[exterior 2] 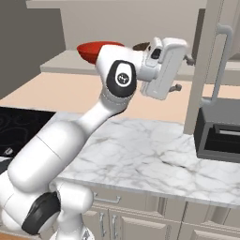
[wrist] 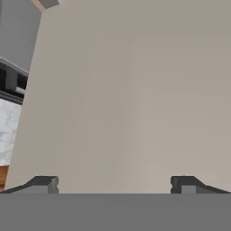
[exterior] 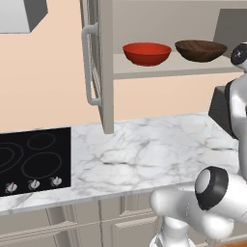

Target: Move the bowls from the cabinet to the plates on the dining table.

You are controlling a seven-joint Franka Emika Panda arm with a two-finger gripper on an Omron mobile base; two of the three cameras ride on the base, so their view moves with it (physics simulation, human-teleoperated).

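Two bowls sit side by side on the open cabinet (exterior: 107, 67) shelf: the red bowl (exterior: 147, 53) to the left, the brown bowl (exterior: 200, 50) to the right, well above the marble counter (exterior: 144, 154). Your gripper (wrist: 115, 184) has its jaws spread wide, holds nothing, and faces a plain beige panel.

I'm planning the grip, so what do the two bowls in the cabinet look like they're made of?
Red bowl: likely glazed ceramic or plastic, going by its uniform colour and smooth sheen. Brown bowl: apparently wood, given its dark streaked grain and duller finish. Both sit on the cabinet shelf.
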